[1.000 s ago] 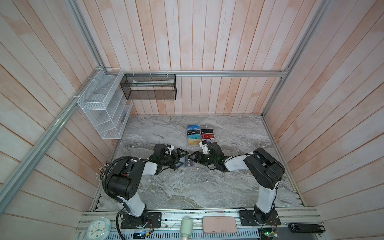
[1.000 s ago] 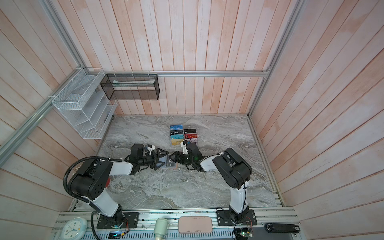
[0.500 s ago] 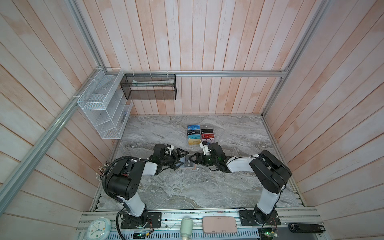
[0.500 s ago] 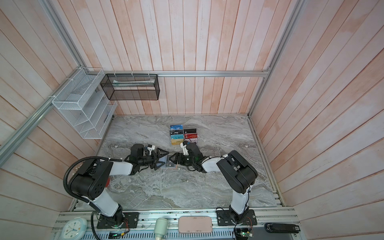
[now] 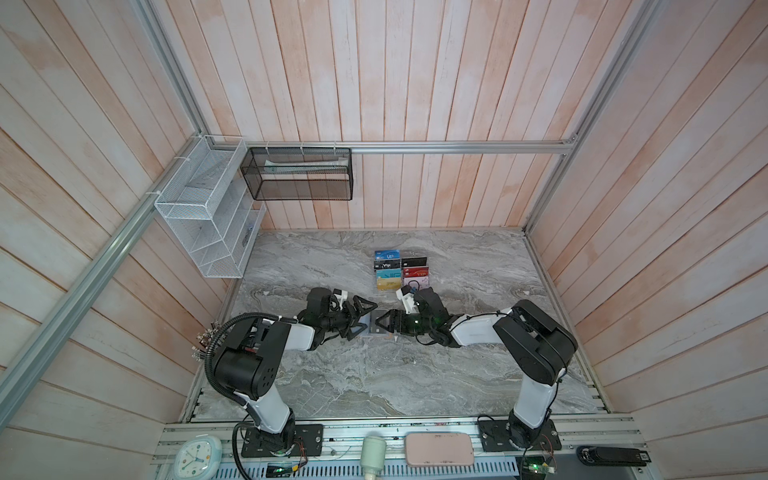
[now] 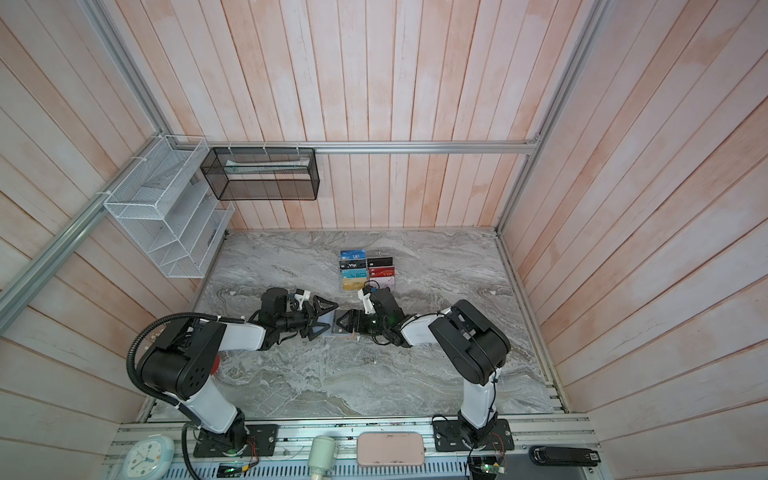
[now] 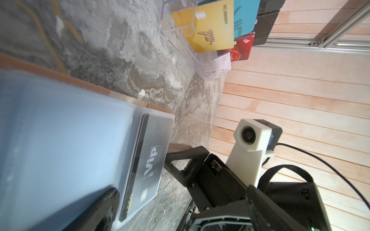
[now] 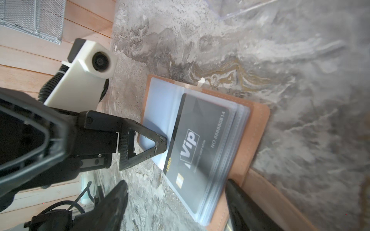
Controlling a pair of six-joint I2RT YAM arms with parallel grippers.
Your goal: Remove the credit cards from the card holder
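Against the left wall hangs a white wire basket; beside it, a black mesh basket holds something pale and flat. On the table the holder lies open between the arms, with a black Vip card in its top clear sleeve. The left gripper is spread wide and grasps nothing, one fingertip on the blue lining just beside the card. The right gripper, also spread and holding nothing, straddles the sleeves. Behind stands a clear rack of coloured cards. Since a second ago the right elbow has swung slightly outward, while the left arm is unchanged.
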